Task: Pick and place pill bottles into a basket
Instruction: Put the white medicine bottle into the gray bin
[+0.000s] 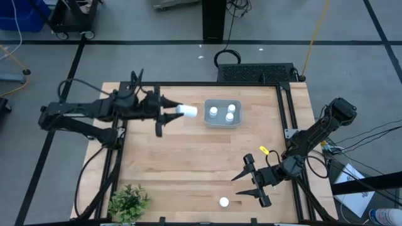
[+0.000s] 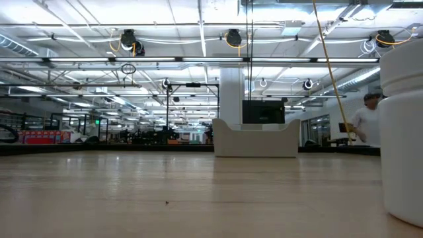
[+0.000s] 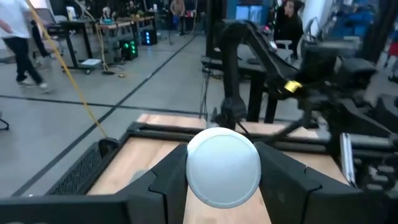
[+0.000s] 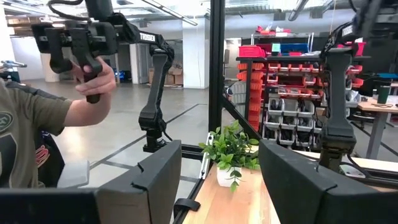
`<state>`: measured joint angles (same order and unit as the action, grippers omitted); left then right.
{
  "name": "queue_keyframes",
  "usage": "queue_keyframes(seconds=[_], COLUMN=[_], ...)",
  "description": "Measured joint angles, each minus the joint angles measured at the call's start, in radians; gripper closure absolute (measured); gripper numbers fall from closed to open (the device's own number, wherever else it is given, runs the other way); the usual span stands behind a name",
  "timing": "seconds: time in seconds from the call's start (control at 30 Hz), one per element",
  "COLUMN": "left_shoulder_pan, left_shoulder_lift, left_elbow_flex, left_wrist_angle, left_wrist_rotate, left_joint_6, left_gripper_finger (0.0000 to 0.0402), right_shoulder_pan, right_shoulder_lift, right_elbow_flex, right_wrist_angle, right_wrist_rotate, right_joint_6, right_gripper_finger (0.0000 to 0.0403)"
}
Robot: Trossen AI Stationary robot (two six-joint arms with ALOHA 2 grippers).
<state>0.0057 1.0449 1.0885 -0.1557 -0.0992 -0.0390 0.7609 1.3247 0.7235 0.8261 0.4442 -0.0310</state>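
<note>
The low view is cropped at its right edge by a pill bottle [image 2: 404, 129] standing so close to the lens that only part of its cap and body shows; the high view identifies it as the lone bottle [image 1: 223, 202] upright on the wooden table [image 1: 188, 169] near the front edge. The right gripper [image 1: 257, 182] is beside that bottle but apart from it, fingers spread and empty; its wrist view looks past the spread fingers [image 4: 158, 180] to a potted plant [image 4: 231, 151] and a person's hand [image 4: 93, 81] on a control handle, and does not show the bottle. Farther back, the left gripper [image 1: 168, 115] is clamped on a bottle [image 1: 186, 111] held sideways above the table, just beside the basket [image 1: 223, 122]; in the left wrist view only the round cap end [image 3: 224, 167] of this bottle shows. Three bottles [image 1: 223, 112] stand upright inside the basket, seen from above only; the low view shows the basket wall [image 2: 255, 140] without contents.
</note>
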Motion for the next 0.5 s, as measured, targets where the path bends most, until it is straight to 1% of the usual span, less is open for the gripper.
queue_keyframes(seconds=[0.17, 0.3, 0.5], left_shoulder_pan=[0.121, 0.185, 0.25], left_shoulder_lift=[0.07, 0.151, 0.271], left_elbow_flex=[0.0, 0.0, 0.0], left_wrist_angle=[0.072, 0.111, 0.17], left_wrist_rotate=[0.124, 0.226, 0.295], left_joint_6=[-0.027, -0.047, -0.053], left_gripper_finger=[0.0235, 0.0231, 0.0235], right_shoulder_pan=[0.0, 0.0, 0.0], right_shoulder_lift=[0.0, 0.0, 0.0], right_elbow_flex=[0.0, 0.0, 0.0], right_wrist_angle=[-0.001, -0.001, -0.007], right_wrist_rotate=[0.0, 0.0, 0.0], right_joint_6=[0.003, 0.003, -0.002], right_gripper_finger=[0.0195, 0.0195, 0.0195])
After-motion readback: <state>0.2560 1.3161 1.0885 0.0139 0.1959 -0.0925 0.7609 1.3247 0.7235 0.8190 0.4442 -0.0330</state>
